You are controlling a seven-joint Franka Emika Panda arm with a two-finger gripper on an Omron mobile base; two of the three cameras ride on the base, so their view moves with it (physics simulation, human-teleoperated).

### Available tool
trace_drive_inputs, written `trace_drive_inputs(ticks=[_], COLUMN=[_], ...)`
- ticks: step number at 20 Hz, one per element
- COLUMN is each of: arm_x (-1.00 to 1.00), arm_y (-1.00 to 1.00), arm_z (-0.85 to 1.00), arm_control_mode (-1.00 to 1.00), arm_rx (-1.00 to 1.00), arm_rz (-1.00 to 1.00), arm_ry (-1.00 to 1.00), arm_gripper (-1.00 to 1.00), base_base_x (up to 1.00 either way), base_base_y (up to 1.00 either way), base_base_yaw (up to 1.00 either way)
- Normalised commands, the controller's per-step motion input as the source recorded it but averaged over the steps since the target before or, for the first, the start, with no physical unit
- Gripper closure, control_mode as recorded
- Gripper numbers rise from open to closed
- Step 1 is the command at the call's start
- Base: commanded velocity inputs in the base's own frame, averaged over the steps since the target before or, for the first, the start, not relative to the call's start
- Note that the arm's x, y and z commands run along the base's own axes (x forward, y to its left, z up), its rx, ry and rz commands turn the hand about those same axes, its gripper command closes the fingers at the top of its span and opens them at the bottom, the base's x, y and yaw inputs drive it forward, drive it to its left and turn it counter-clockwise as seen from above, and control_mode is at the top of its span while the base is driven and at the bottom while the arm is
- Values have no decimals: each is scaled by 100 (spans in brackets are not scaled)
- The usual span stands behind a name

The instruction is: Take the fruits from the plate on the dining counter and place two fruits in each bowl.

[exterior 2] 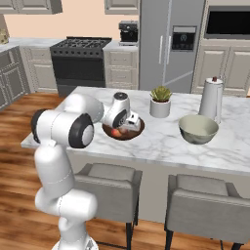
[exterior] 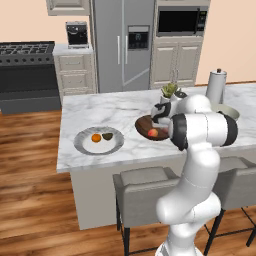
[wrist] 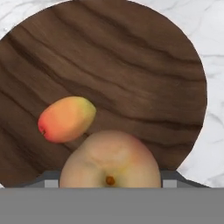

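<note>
While the pincer (wrist: 110, 183) is holding a peach-coloured fruit (wrist: 109, 159) over the brown bowl (wrist: 131, 65), where a red-pink fruit (wrist: 65, 119) is lying, two fruits are waiting on the plate (exterior: 82, 147) for the grey-green bowl (exterior 2: 198, 129).

Hand over dark brown bowl (exterior 2: 123, 132) on dining counter (exterior 2: 161, 141); pale bowl (exterior 2: 198, 129) well right.

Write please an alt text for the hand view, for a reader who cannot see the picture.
A round peach-coloured fruit sits between the gripper fingers at the bottom, directly over a dark brown wooden bowl. A smaller red-orange fruit already lies inside the bowl, and white marble counter shows around the rim.
</note>
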Motion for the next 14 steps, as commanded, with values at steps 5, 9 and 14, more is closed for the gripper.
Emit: trace_drive_inputs(ticks=[5,9,14], arm_x=[13,8,0], arm_y=[0,0,0], arm_z=[-20,-1,4], arm_control_mode=[-100,-100,-100], arm_rx=[-1,0,0], arm_rz=[0,0,0], arm_ry=[0,0,0], arm_gripper=[100,-100,-100], base_base_x=[0,0,0], base_base_y=[0,0,0], base_base_yaw=[0,0,0])
